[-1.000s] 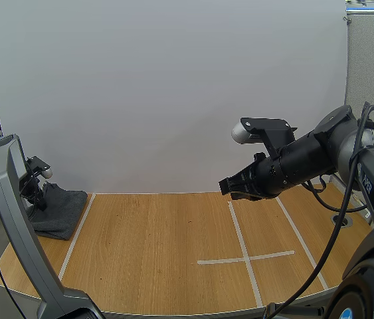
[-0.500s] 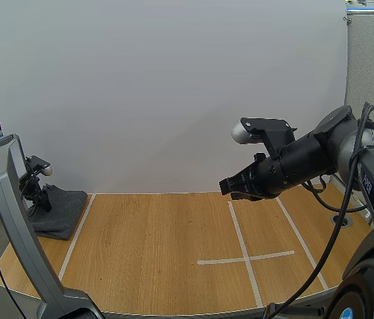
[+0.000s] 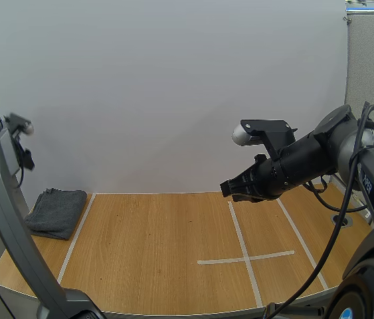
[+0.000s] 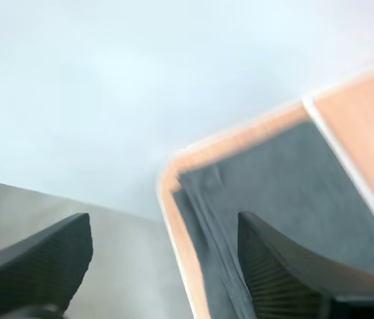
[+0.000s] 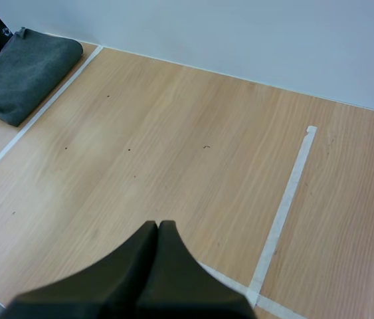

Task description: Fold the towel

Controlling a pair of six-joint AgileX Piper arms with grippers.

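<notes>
Your left gripper (image 4: 163, 232) has risen off the grey towel (image 3: 57, 211), fingers spread wide. The wooden table (image 3: 160, 246), marked with white tape lines (image 3: 245, 259), carries the folded towel at its far left corner. Your right gripper (image 3: 230, 189) hangs mid-air, fingers pressed together.

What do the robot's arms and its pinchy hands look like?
The right arm is black with silver-grey joints, ending in the right gripper, a dark pointed wedge. The left arm is a grey beam. The left gripper has two black fingers with ribbed inner faces.
</notes>
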